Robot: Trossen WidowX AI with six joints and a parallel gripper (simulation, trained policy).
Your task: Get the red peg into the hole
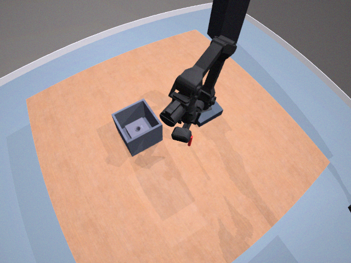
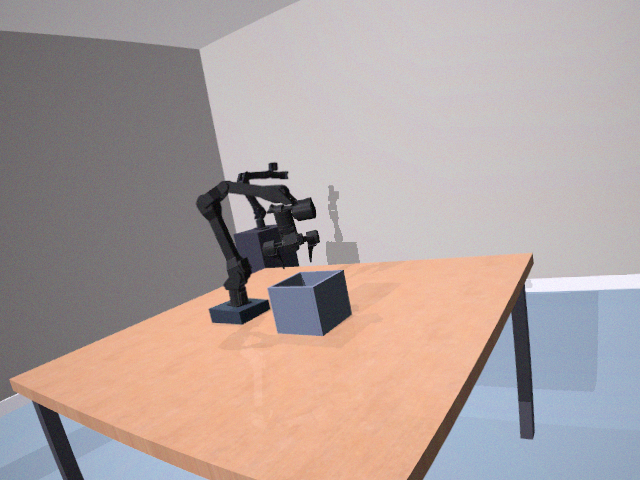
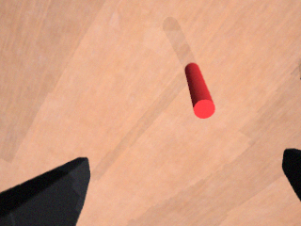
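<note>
The red peg point(image 1: 190, 141) point(image 3: 199, 89) stands upright on the table, right of the box in the top view; it does not show in the exterior view. My gripper point(image 2: 297, 264) point(image 3: 186, 163) is open and empty, pointing down above the table. In the wrist view the peg is ahead of the line between the fingertips, right of the middle. In the top view one finger carriage hangs beside the peg's top, and the fingertips are hidden. The blue-grey open box point(image 1: 147, 141) point(image 2: 294, 310) holds a pale plate point(image 1: 130, 129) with a round, empty hole point(image 1: 137, 129).
The arm's dark blue base point(image 1: 211, 117) point(image 2: 225, 316) stands near the peg and the box. The box has high walls, and its near wall rises between the peg and the plate. A dark block point(image 2: 249, 250) with another arm on it stands behind the table point(image 2: 180, 382).
</note>
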